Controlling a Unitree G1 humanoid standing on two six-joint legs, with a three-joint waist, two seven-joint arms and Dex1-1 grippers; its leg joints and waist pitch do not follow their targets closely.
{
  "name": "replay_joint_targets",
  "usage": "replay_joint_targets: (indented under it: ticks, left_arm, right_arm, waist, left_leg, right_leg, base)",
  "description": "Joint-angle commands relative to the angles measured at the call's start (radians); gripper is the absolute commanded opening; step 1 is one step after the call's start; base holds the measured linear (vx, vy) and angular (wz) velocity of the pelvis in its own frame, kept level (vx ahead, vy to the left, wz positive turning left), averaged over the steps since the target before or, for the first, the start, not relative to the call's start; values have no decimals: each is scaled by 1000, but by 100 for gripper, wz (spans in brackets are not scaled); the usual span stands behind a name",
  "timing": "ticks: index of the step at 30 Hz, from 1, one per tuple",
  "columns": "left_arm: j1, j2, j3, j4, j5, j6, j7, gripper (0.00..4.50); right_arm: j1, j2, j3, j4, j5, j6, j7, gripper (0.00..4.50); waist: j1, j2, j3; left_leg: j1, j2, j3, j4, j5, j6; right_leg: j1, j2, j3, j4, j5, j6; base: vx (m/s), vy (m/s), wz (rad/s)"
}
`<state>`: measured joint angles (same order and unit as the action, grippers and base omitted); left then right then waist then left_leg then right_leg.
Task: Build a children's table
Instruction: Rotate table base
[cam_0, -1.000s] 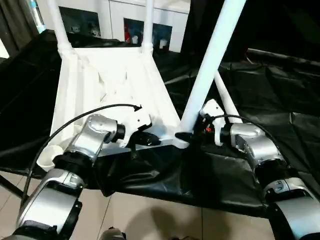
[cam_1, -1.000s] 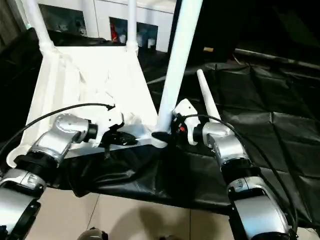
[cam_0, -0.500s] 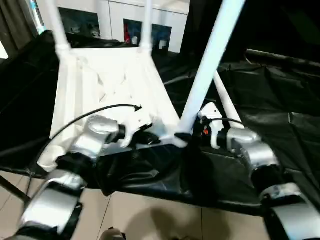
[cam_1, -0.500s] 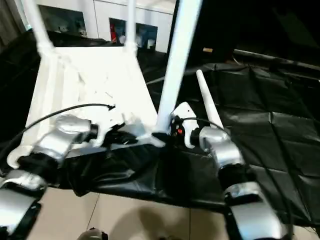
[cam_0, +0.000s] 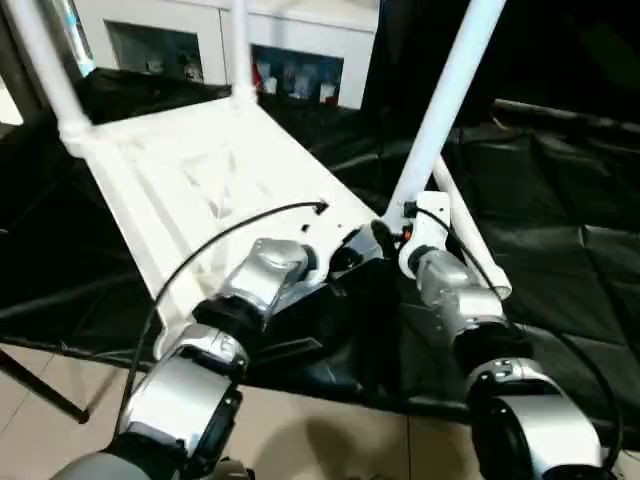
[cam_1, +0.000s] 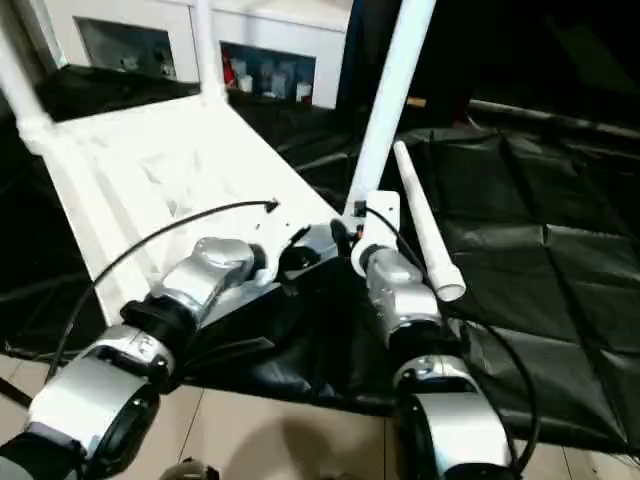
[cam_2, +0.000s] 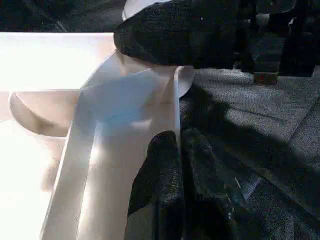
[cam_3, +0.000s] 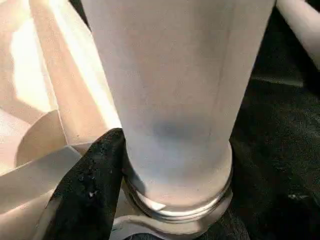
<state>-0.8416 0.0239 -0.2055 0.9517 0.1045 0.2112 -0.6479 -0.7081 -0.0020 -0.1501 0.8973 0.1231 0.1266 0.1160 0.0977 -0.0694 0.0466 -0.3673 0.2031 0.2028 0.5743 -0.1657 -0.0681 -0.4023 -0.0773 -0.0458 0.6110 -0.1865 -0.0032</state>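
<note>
Looking down over my silver forearms, I've got the children's table (cam_0: 200, 180) upside down on the black sheet (cam_0: 560, 240), its ribbed underside facing up and running from my tools out toward eleven o'clock. Two legs already stand in the far corner sockets, one far leg (cam_0: 40, 65) at ten o'clock and another far leg (cam_0: 240, 45) at about twelve. The near-right leg (cam_0: 445, 100) rises from its corner socket right in front of me and leans off toward one o'clock. A loose leg (cam_1: 425, 235) lies on the sheet just beside my right forearm, at about two o'clock, its capped end toward me.

My left tool (cam_2: 177, 170) has its two black fingers pressed together on the thin white edge wall of the top, pinching it near the corner. My right tool (cam_3: 150, 200) is up against the base of the near-right leg; one black finger (cam_3: 90, 185) lies against the tube just above the socket ring, and how the other finger sits I cannot tell, so whether that tool grips the leg I cannot tell either. In the head view the two tools sit close together at that near-right corner. Behind the top, at twelve o'clock, stands a white cabinet (cam_0: 300, 50) with glass doors.
</note>
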Motion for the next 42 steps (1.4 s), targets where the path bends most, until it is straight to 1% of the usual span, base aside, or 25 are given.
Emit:
replay_joint_targets:
  ticks: [1,4,7,8,9,10,11,12,14,16,18,21,23,24,25,26,27,28,30,31,33,36,37,39,42]
  left_arm:
    - [-9,-5,12,12,-13,-83,9,0]
    - [-17,5,6,29,-3,-135,-12,0]
    - [-51,12,23,77,5,-219,52,0]
    - [-77,13,46,103,-1,-240,106,0]
    - [-91,14,59,116,-5,-247,132,28]
    - [-123,18,86,130,-16,-272,179,56]
    - [-137,19,102,135,-26,-277,201,59]
    - [-150,21,117,136,-36,-280,222,66]
    - [-165,28,134,133,-36,-309,283,79]
    - [-176,50,152,125,-38,-336,335,104]
    - [-171,86,165,101,-37,-324,365,109]
    - [-154,121,172,74,-25,-303,392,152]
    - [-52,197,199,-79,8,-212,428,160]
    - [-51,198,199,-80,8,-211,428,174]
    - [21,229,219,-187,25,-172,451,193]
    - [81,253,234,-277,39,-142,470,197]
    - [109,264,238,-319,45,-129,477,197]
    - [153,279,251,-380,57,-111,491,218]
    - [315,333,323,-594,115,-46,539,218]
    - [348,343,334,-640,126,-30,551,238]
    - [395,360,351,-708,154,-17,569,248]
    - [465,375,381,-818,189,36,606,280]
    - [489,378,396,-850,199,58,622,280]
    - [517,379,410,-891,208,92,639,299]
    - [598,364,438,-967,211,199,643,321]
  right_arm:
    - [20,19,13,12,0,19,22,346]
    - [23,3,24,-10,-24,-8,10,346]
    - [60,-31,29,-85,-34,-11,1,346]
    - [83,-44,23,-124,-33,-5,-9,346]
    - [95,-50,20,-144,-33,0,-14,348]
    - [123,-60,9,-189,-26,15,-19,349]
    - [135,-63,7,-206,-25,22,-18,349]
    - [148,-66,7,-220,-26,29,-15,349]
    - [165,-67,8,-237,-29,35,-13,349]
    - [185,-62,19,-250,-27,50,-14,349]
    - [194,-54,36,-241,-29,66,-8,349]
    - [203,-47,53,-248,-32,84,-4,349]
    - [212,-31,89,-271,-35,124,33,349]
    - [213,-31,89,-271,-35,124,33,349]
    - [212,-24,100,-270,-37,133,48,349]
    - [211,-18,109,-269,-40,136,59,349]
    - [207,-16,114,-262,-42,133,63,349]
    - [205,-14,118,-256,-44,130,66,349]
    - [176,-7,122,-210,-48,126,54,349]
    - [170,-6,125,-203,-48,128,49,349]
    - [154,-2,126,-183,-47,131,44,349]
    - [124,6,120,-148,-50,127,35,349]
    - [112,10,116,-135,-50,125,32,349]
    - [100,14,113,-121,-50,122,30,349]
    - [69,22,107,-82,-45,112,26,349]
  waist:
    - [-6,2,-60]
    - [-10,2,-58]
    - [-8,4,-56]
    - [-12,0,-58]
    - [-9,4,-60]
    - [-10,1,-61]
    - [-7,3,-63]
    - [-7,3,-64]
    - [-9,0,-62]
    - [-9,0,-62]
    - [-8,6,-62]
    - [-8,6,-64]
    - [-4,-2,-64]
    - [-4,3,-64]
    - [-5,5,-63]
    - [-10,8,-60]
    - [-9,11,-60]
    - [-10,13,-59]
    - [-13,12,-57]
    - [-17,13,-53]
    - [-12,19,-53]
    - [-10,15,-52]
    - [-15,10,-51]
    - [-15,12,-50]
    - [-18,3,-51]
  left_leg:
    - [19,26,-15,-63,-223,10]
    - [17,26,-18,-67,-256,2]
    - [22,28,-17,-68,-271,0]
    - [15,27,-19,-69,-268,-1]
    - [19,27,-17,-67,-256,-1]
    - [13,27,-20,-66,-234,4]
    - [10,27,-20,-65,-221,5]
    - [14,28,-19,-61,-199,10]
    - [5,24,-19,-61,-174,21]
    - [5,22,-18,-57,-154,38]
    - [9,23,-18,-54,-134,51]
    - [10,23,-15,-51,-102,68]
    - [7,27,-15,-51,-82,74]
    - [9,30,-16,-51,-83,72]
    - [15,32,-13,-51,-96,67]
    - [7,39,-18,-57,-112,54]
    - [16,40,-14,-57,-127,45]
    - [16,40,-15,-58,-141,28]
    - [19,43,-14,-62,-167,3]
    - [16,42,-14,-65,-186,-6]
    - [26,39,-13,-64,-212,-26]
    - [22,37,-14,-64,-228,-39]
    - [10,36,-19,-67,-219,-40]
    - [15,32,-16,-65,-237,-42]
    - [12,31,-17,-65,-250,-42]
  right_leg:
    - [38,-62,38,-76,-161,-179]
    - [37,-64,38,-83,-224,-162]
    - [32,-63,39,-89,-247,-148]
    - [38,-63,38,-85,-248,-145]
    - [35,-61,39,-86,-230,-138]
    - [41,-62,38,-79,-193,-147]
    - [45,-63,37,-77,-170,-152]
    - [42,-62,37,-71,-118,-167]
    - [49,-60,35,-66,-74,-180]
    - [50,-62,36,-63,-52,-196]
    - [49,-61,36,-56,-9,-215]
    - [49,-58,36,-50,53,-239]
    - [52,-59,35,-43,77,-247]
    - [52,-61,35,-40,73,-249]
    - [45,-59,35,-44,49,-247]
    - [47,-63,34,-43,19,-244]
    - [40,-61,34,-47,-2,-241]
    - [38,-60,35,-47,-26,-233]
    - [34,-59,35,-49,-55,-220]
    - [31,-54,35,-54,-81,-206]
    - [22,-51,36,-56,-101,-188]
    - [23,-52,38,-55,-106,-171]
    - [30,-52,36,-51,-104,-167]
    - [23,-50,37,-58,-137,-152]
    - [22,-52,38,-59,-182,-141]
  base:
    - [0,0,0]
    - [0,0,0]
    - [0,0,0]
    - [0,0,0]
    - [0,0,0]
    - [0,0,0]
    - [0,0,0]
    - [0,0,0]
    - [0,0,0]
    - [0,0,0]
    - [0,0,0]
    - [0,0,0]
    - [0,0,0]
    - [0,0,0]
    - [0,0,0]
    - [0,0,0]
    - [0,0,0]
    - [0,0,0]
    - [0,0,0]
    - [0,0,0]
    - [0,0,0]
    - [0,0,0]
    - [0,0,0]
    - [0,0,0]
    - [0,0,0]
